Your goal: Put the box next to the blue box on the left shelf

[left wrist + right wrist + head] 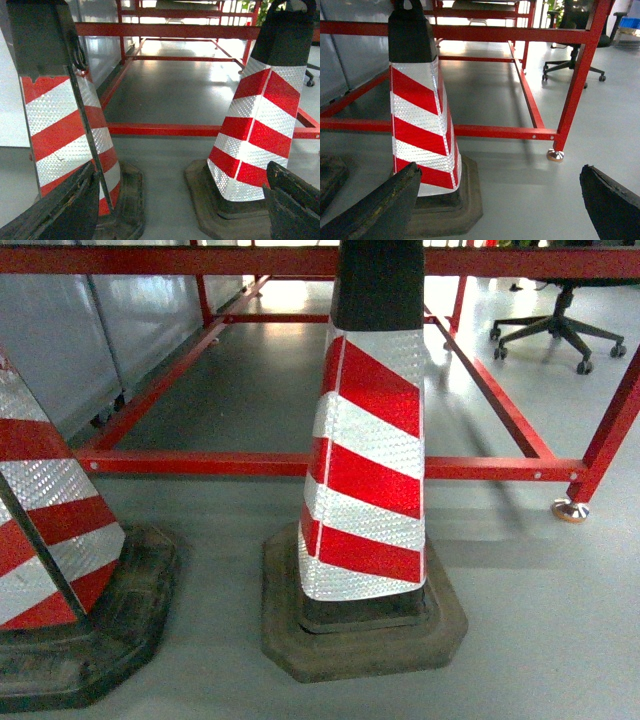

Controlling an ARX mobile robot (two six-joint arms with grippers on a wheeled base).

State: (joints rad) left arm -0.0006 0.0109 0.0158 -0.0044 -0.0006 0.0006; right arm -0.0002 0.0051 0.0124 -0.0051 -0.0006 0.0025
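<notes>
1. So the head camera is pointed at the floor: a red-and-white striped reflective traffic cone on a black rubber base (pixel 365 470) sits dead centre, and a second striped cone (pixel 55 530) is cut off at the left edge.
2. Behind them is a red-painted metal stand frame (pixel 300 464), low rails running back over the grey floor, with a black office chair on casters (pixel 558 328) off to the right.
3. What looks like a blue plastic crate just shows behind the chair in the right wrist view, but no roller shelf (so I can't say where the box is at all).
4. The left gripper (pixel 180 210) has its black fingers spread wide with nothing between them; it looks out between the two cones.
5. The right gripper (pixel 502 205) is the same deal, fingers far apart and empty, striped cone to its left.
6. My guess: this is the very start, a looking-around step, nothing picked up.
7. Next move probably means steering the base clear of the cones and turning until the crate or shelf comes into full view.
</notes>
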